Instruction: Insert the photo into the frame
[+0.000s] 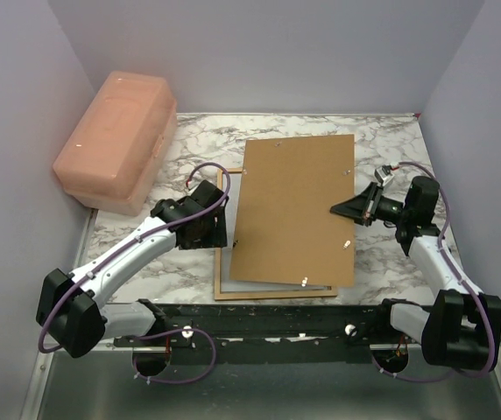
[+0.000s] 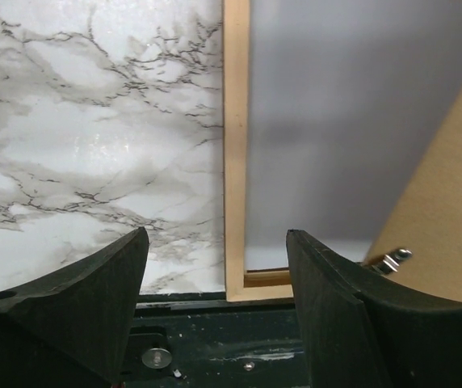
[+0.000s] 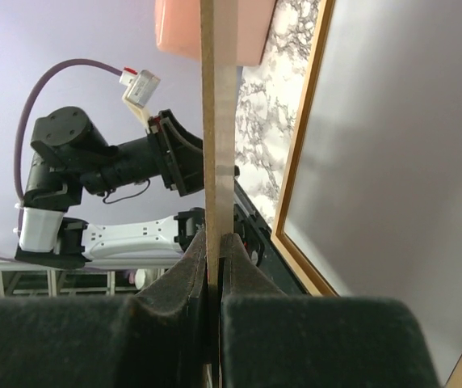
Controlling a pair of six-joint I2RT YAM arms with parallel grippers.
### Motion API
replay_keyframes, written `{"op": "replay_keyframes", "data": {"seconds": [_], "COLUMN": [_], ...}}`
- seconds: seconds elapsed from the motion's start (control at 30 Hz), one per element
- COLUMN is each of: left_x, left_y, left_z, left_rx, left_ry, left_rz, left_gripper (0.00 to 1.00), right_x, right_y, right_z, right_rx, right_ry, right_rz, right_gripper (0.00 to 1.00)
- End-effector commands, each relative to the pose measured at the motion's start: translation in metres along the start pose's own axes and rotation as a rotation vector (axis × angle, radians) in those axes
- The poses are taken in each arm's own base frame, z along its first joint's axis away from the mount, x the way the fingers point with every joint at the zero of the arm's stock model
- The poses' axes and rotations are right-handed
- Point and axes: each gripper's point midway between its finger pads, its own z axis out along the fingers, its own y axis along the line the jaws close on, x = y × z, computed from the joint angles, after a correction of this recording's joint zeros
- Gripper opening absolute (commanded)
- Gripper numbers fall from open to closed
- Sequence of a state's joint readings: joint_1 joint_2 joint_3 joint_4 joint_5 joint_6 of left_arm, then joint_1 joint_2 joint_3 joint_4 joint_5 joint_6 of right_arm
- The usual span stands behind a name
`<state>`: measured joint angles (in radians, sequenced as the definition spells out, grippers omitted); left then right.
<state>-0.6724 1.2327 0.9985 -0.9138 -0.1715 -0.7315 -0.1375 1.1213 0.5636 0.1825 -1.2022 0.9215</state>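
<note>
The orange-brown wooden frame (image 1: 224,262) lies flat on the marble table, mostly under a plain brown backing board (image 1: 294,210). My right gripper (image 1: 342,210) is shut on the board's right edge (image 3: 217,97) and holds it tilted above the frame (image 3: 304,145). A plain pale grey sheet (image 2: 336,121) fills the frame's opening. No printed picture shows on it, so I cannot tell whether it is the photo. My left gripper (image 1: 218,229) hangs open and empty over the frame's left rail (image 2: 236,145), near its front corner.
A pink plastic box (image 1: 115,140) stands at the back left against the wall. The black mounting rail (image 1: 277,319) runs along the table's near edge, just in front of the frame. Small metal clips (image 1: 305,280) stick out of the board. Walls close in on three sides.
</note>
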Motion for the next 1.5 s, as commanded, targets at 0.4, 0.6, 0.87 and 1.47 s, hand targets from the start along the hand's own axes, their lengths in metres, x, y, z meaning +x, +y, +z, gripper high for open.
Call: {"op": "replay_keyframes", "data": {"seconds": [0.4, 0.6, 0.87, 1.47], "left_x": [0.001, -0.002, -0.027, 0.12], "left_y": [0.027, 0.03, -0.023, -0.224], "left_z": [0.048, 0.047, -0.043, -0.127], "left_rx": [0.074, 0.05, 0.243, 0.863], "left_ry": [0.035, 0.031, -0.238, -0.075], "left_rz": [-0.118, -0.106, 0.127, 0.747], "left_gripper": [0.65, 0.64, 0.62, 0.12], "right_x": [0.004, 0.006, 0.005, 0.005], "right_y": [-0.028, -0.038, -0.039, -0.043], "right_z": [0.008, 0.013, 0.015, 0.016], "right_rx": [0.056, 0.068, 0.074, 0.089], "right_ry": [0.025, 0.032, 0.031, 0.034], "right_rz": [0.006, 0.017, 0.016, 0.03], "right_gripper": [0.01, 0.0, 0.01, 0.0]}}
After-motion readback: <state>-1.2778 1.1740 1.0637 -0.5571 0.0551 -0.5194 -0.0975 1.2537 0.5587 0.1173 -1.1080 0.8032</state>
